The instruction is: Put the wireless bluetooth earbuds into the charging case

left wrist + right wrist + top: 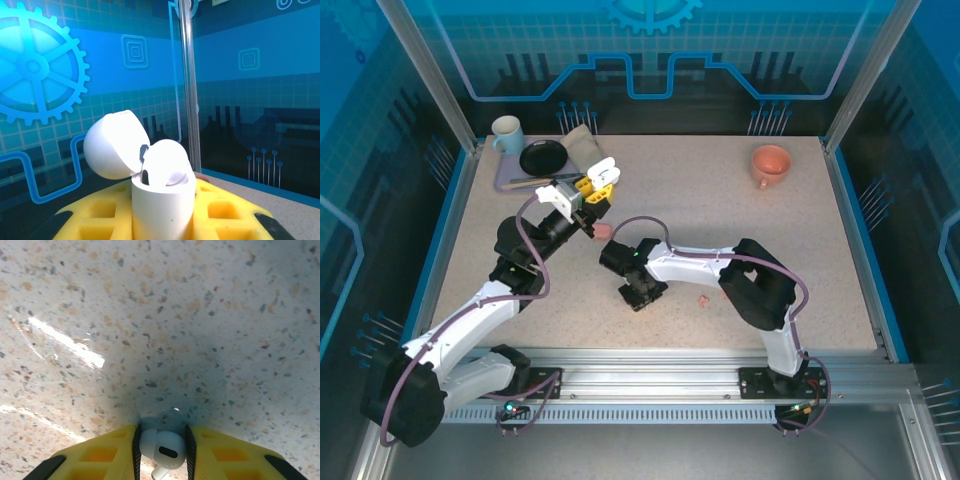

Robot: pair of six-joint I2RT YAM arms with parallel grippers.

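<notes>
While the left gripper (597,186) clamps the white charging case (605,172) up off the table (800,260) in the top view, the right gripper (640,295) points down at the tabletop, well apart from the case on its near side. Its jaws cannot be read from up here. A small salmon-pink piece (603,230) lies between the case and the right gripper, and another (703,299) lies farther from the case to the right. Both are too small to tell whether they are earbuds.

From the left wrist, the case stands upright between the yellow fingers (100,215), jaws closed on its body. The lid (116,145) is swung open to the left, and the mouth faces up.

From the right wrist, the jaws stand narrow around a white earbud (162,450), pinched between the yellow pads (225,450) just above the speckled table.

I judge the step in hand to be picking up the earbud. Next comes lifting it, carrying it to the case, lining it up over the open mouth and lowering it in.
</notes>
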